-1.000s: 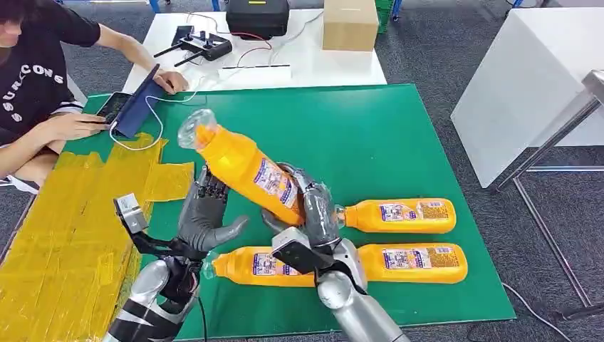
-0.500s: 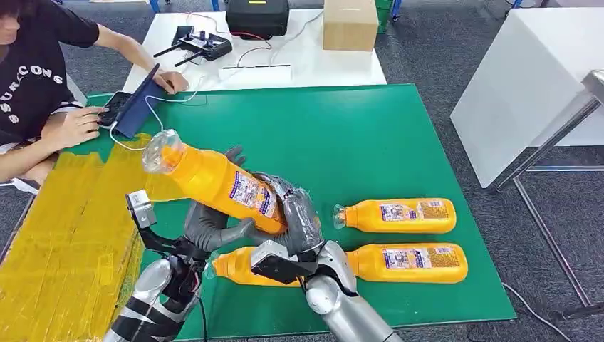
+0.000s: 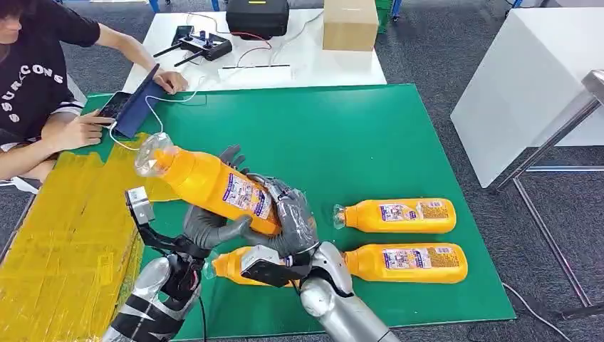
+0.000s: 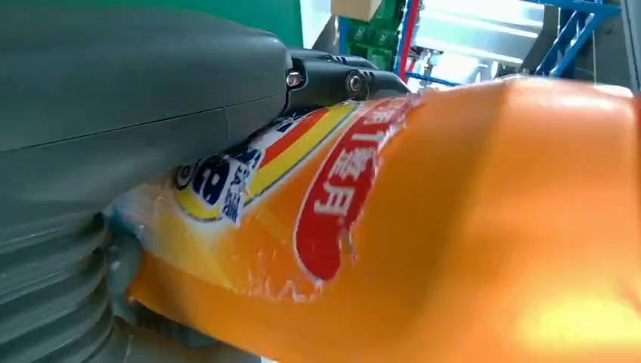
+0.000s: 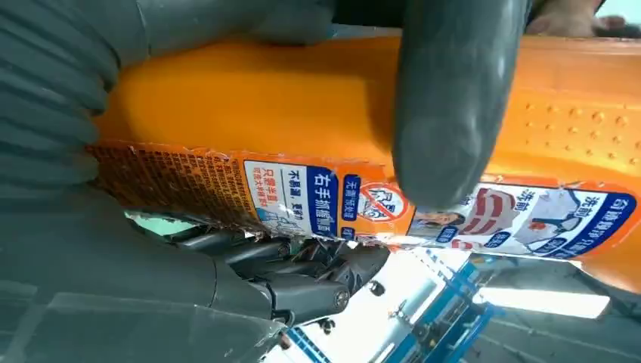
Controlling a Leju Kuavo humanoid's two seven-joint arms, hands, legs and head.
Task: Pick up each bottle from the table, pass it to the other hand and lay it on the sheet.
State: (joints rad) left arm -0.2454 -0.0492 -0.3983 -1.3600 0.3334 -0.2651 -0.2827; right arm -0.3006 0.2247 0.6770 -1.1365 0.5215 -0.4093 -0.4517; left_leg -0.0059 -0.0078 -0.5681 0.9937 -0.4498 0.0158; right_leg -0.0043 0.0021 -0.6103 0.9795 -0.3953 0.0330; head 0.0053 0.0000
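Here, green table (image 3: 370, 135), yellow sheet (image 3: 64, 235), grey carpet (image 3: 441, 64)

"右手抓" on bottle label (image 5: 314, 189); "SURICONS" on shirt (image 3: 28, 89)

Both silver arms reach in from below and meet in front of the body. The right hand (image 3: 288, 217) wraps its fingers around the base end of the orange bottle (image 3: 206, 184). The left hand (image 3: 210, 224) cups the bottle's middle from beneath, thumb against its side.
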